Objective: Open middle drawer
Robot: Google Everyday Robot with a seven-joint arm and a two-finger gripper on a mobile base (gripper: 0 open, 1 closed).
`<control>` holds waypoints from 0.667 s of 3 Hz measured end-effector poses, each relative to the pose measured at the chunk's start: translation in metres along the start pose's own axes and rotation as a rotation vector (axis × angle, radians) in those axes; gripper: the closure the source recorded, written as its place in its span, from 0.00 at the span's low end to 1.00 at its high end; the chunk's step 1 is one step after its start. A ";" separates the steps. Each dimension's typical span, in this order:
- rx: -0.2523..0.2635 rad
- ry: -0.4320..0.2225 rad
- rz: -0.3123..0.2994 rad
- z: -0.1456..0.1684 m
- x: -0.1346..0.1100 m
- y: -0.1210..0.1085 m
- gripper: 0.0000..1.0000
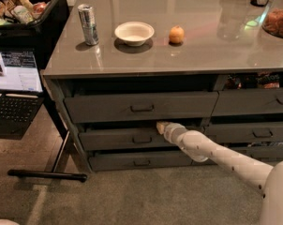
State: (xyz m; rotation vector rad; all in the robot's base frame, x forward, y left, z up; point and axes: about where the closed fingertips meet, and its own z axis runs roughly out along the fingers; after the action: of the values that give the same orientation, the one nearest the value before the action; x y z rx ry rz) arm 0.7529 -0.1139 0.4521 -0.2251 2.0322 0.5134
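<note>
The middle drawer point(118, 139) is the wide dark grey drawer in the left stack, between a taller top drawer point(140, 106) and a bottom drawer point(140, 161). Its small loop handle point(142, 139) is centred on the front. The drawer stands slightly out, with a dark gap above its front. My gripper point(159, 126) reaches in from the lower right on a white arm. Its tip sits at the drawer's top edge, just right of and above the handle.
On the counter point(188, 46) stand a can point(88, 24), a white bowl point(134, 33) and an orange fruit point(176, 34). Similarly wide drawers point(254, 133) fill the right stack. A laptop point(15, 93) on a stand with a floor bar point(47, 175) sits to the left.
</note>
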 end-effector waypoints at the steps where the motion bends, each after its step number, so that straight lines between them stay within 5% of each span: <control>1: 0.000 0.020 0.007 -0.004 0.005 -0.005 1.00; 2: 0.000 0.020 0.008 -0.004 0.001 -0.005 1.00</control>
State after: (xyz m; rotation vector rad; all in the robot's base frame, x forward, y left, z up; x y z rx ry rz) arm 0.7508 -0.1203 0.4514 -0.2235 2.0532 0.5178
